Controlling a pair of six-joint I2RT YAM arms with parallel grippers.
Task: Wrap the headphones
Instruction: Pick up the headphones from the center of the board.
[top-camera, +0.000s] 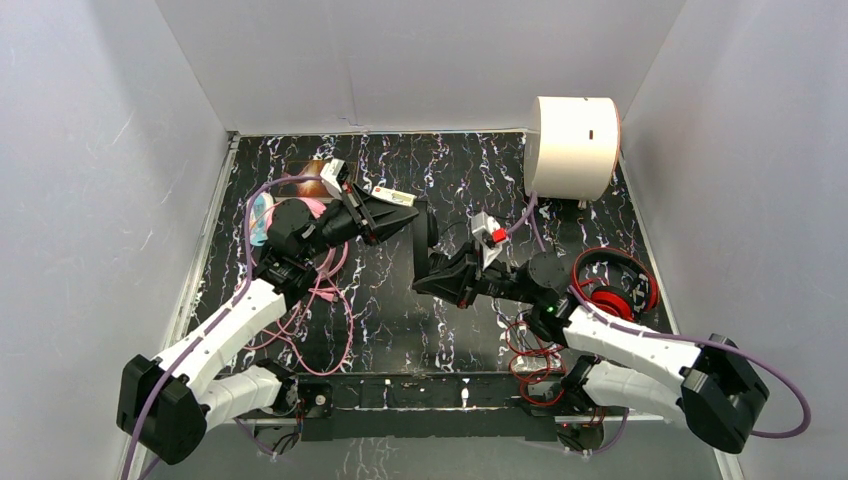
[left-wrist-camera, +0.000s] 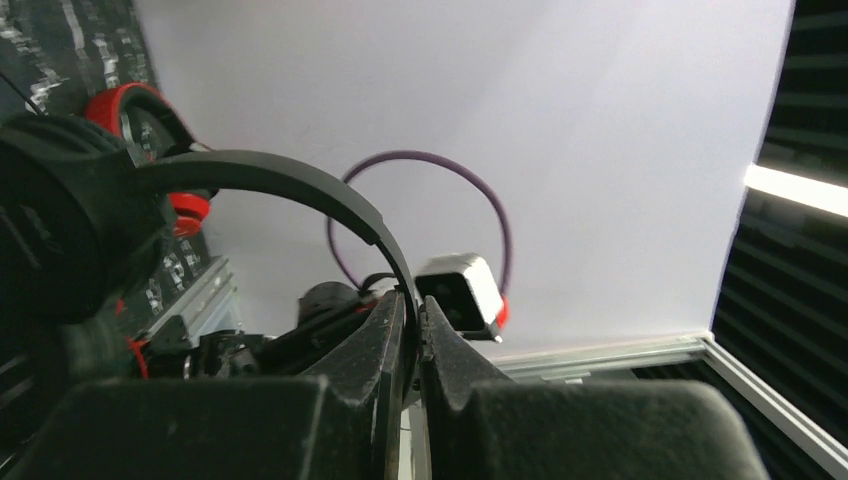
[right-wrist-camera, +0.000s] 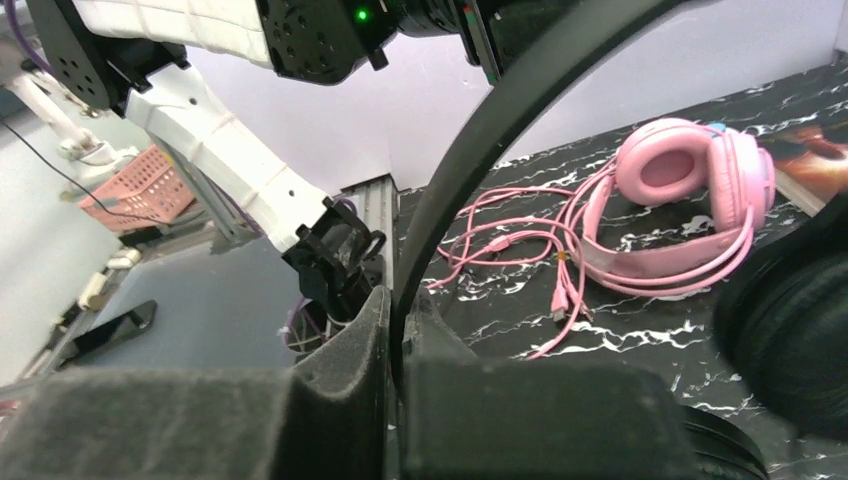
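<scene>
The black headset (top-camera: 424, 235) hangs between the two arms, well to the left-arm side of the white drum (top-camera: 572, 145) and nearer the arm bases than it. It seems to be off the table (top-camera: 450, 165). The left gripper (left-wrist-camera: 415, 315) is clamped on the thin headband, and the right gripper (right-wrist-camera: 398, 330) pinches the same band at another spot. One black ear cup (left-wrist-camera: 50, 240) hangs free to the side.

The main risk is that both grips sit on one narrow, curved, springy band. If the arms pull apart or twist out of step, the band may flex hard or slide out of a pinch, dropping the headset.

Its own cable cannot be made out, so a wrap may begin with the cord caught somewhere unseen.

The pink headset (right-wrist-camera: 690, 190) lies further from the drum, with its pink cable (right-wrist-camera: 520, 240) in loose loops. The red headset (top-camera: 610, 285) lies just in front of the drum, its red cord (top-camera: 530, 350) by the right arm. A low sweep could drag either one.
</scene>
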